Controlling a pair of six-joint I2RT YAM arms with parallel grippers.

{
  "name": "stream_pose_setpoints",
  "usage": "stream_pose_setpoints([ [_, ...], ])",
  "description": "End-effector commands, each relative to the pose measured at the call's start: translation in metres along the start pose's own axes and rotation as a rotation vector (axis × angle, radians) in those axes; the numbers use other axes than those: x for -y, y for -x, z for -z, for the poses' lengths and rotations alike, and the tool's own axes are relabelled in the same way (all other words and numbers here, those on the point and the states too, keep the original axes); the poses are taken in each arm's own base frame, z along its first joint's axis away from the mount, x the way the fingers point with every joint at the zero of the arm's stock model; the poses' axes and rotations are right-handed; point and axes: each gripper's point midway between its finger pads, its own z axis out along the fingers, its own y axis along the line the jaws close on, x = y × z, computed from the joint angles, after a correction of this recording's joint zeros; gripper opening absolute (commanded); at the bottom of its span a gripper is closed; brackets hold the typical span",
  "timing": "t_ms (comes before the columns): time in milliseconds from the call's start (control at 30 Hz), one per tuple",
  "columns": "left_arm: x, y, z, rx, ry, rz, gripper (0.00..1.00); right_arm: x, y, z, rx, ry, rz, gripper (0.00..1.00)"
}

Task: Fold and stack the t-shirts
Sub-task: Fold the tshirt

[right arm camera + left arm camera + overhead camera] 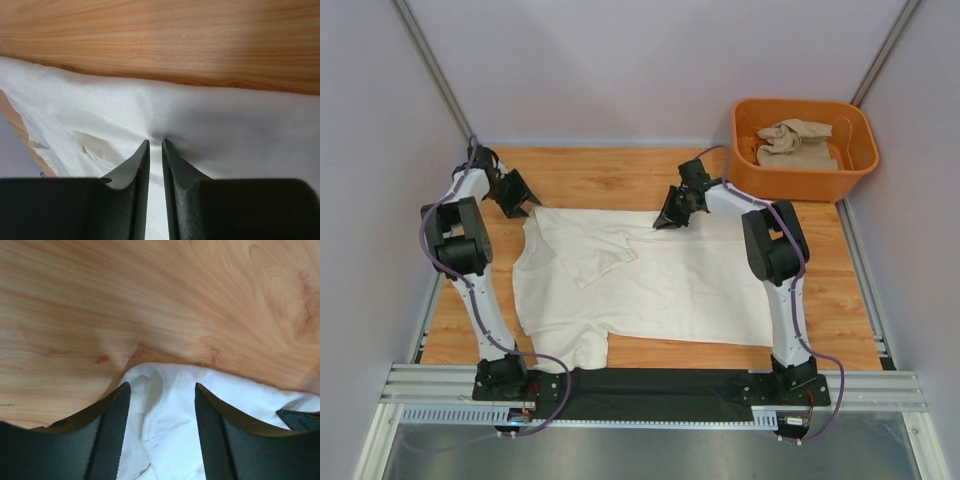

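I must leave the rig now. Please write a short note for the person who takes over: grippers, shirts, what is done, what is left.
Left gripper: open over the far left corner of the cream-white t-shirt.
Right gripper: shut on its far edge.
That shirt lies spread on the table, one sleeve folded inward.
Sandy beige t-shirt: crumpled in the orange tub.
To do: fold both, then stack.

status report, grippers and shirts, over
Left gripper open over a corner of the white shirt. Right gripper shut on its far edge. Beige shirt bunched in tub. Nothing in the way.
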Motion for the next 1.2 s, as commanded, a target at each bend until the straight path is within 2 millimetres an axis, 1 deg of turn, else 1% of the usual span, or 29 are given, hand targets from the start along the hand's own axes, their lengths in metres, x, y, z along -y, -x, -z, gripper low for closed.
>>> stream_pose_setpoints([
  [0, 0.017, 0.004, 0.015, 0.033, -0.063, -0.027, 0.64, 0.029, -0.003, -0.009, -0.008, -0.112, 0.058, 0.18],
  [33, 0.019, -0.003, 0.028, 0.048, -0.062, -0.032, 0.66, 0.028, -0.001, -0.007, -0.002, -0.112, 0.071, 0.19],
  [100, 0.019, -0.007, 0.042, 0.074, -0.038, -0.035, 0.68, 0.027, 0.000, -0.002, -0.005, -0.119, 0.100, 0.21],
  [133, 0.021, -0.010, 0.060, 0.100, -0.027, -0.043, 0.69, 0.023, 0.003, 0.001, -0.003, -0.119, 0.111, 0.22],
  [200, 0.017, -0.017, 0.078, 0.130, 0.028, -0.057, 0.72, 0.019, 0.006, 0.007, 0.006, -0.122, 0.136, 0.25],
  [233, 0.019, -0.026, 0.095, 0.157, 0.037, -0.067, 0.71, 0.013, 0.009, 0.012, 0.011, -0.121, 0.153, 0.27],
  [300, 0.020, -0.038, 0.109, 0.183, 0.048, -0.077, 0.67, 0.006, 0.013, 0.021, 0.030, -0.134, 0.207, 0.34],
  [333, 0.021, -0.053, 0.120, 0.194, 0.044, -0.088, 0.66, 0.003, 0.013, 0.030, 0.033, -0.148, 0.222, 0.36],
  [367, 0.019, -0.061, 0.126, 0.201, 0.058, -0.092, 0.65, -0.008, 0.015, 0.037, 0.047, -0.143, 0.247, 0.40],
  [400, 0.022, -0.071, 0.130, 0.204, 0.048, -0.105, 0.65, -0.011, 0.016, 0.041, 0.051, -0.151, 0.258, 0.41],
  [433, 0.019, -0.087, 0.138, 0.207, 0.042, -0.113, 0.65, -0.016, 0.015, 0.050, 0.049, -0.155, 0.278, 0.42],
  [467, 0.019, -0.094, 0.140, 0.209, 0.034, -0.115, 0.65, -0.022, 0.016, 0.056, 0.059, -0.155, 0.295, 0.43],
  [500, 0.022, -0.103, 0.141, 0.200, 0.008, -0.113, 0.65, -0.026, 0.011, 0.058, 0.060, -0.162, 0.319, 0.43],
  [533, 0.022, -0.118, 0.138, 0.168, -0.018, -0.110, 0.63, -0.026, 0.007, 0.062, 0.053, -0.170, 0.340, 0.43],
  [567, 0.030, -0.131, 0.136, 0.122, -0.069, -0.113, 0.57, -0.033, 0.006, 0.069, 0.062, -0.161, 0.356, 0.43],
  [600, 0.035, -0.141, 0.132, 0.096, -0.092, -0.120, 0.56, -0.040, -0.005, 0.067, 0.039, -0.137, 0.373, 0.43],
  [633, 0.043, -0.162, 0.121, 0.042, -0.118, -0.149, 0.55, -0.047, -0.009, 0.065, 0.035, -0.103, 0.383, 0.43],
  [667, 0.053, -0.168, 0.116, 0.034, -0.157, -0.141, 0.54, -0.057, -0.019, 0.062, 0.016, -0.070, 0.387, 0.41],
  [700, 0.055, -0.183, 0.106, -0.005, -0.169, -0.134, 0.54, -0.064, -0.032, 0.059, -0.028, -0.021, 0.373, 0.40],
  [733, 0.070, -0.200, 0.100, -0.051, -0.218, -0.147, 0.54, -0.073, -0.037, 0.055, -0.041, 0.023, 0.370, 0.38],
  [767, 0.079, -0.204, 0.094, -0.063, -0.236, -0.124, 0.55, -0.079, -0.049, 0.048, -0.070, 0.042, 0.352, 0.36],
  [833, 0.084, -0.217, 0.083, -0.119, -0.215, -0.127, 0.60, -0.089, -0.063, 0.044, -0.117, 0.094, 0.352, 0.35],
  [867, 0.080, -0.229, 0.080, -0.146, -0.166, -0.142, 0.61, -0.094, -0.073, 0.042, -0.141, 0.113, 0.341, 0.35],
  [933, 0.078, -0.241, 0.077, -0.162, -0.167, -0.148, 0.61, -0.099, -0.088, 0.038, -0.177, 0.183, 0.323, 0.33],
  [967, 0.082, -0.239, 0.075, -0.144, -0.196, -0.143, 0.60, -0.102, -0.093, 0.036, -0.188, 0.213, 0.313, 0.26],
  [1000, 0.077, -0.244, 0.071, -0.150, -0.190, -0.132, 0.58, -0.110, -0.101, 0.038, -0.221, 0.268, 0.278, 0.22],
  [1033, 0.076, -0.245, 0.069, -0.150, -0.188, -0.125, 0.56, -0.116, -0.100, 0.034, -0.215, 0.319, 0.283, 0.18],
  [1067, 0.076, -0.244, 0.067, -0.144, -0.192, -0.120, 0.55, -0.121, -0.105, 0.033, -0.231, 0.348, 0.289, 0.14],
  [1167, 0.062, -0.246, 0.057, -0.156, -0.132, -0.104, 0.54, -0.122, -0.115, 0.019, -0.295, 0.373, 0.259, 0.08],
])
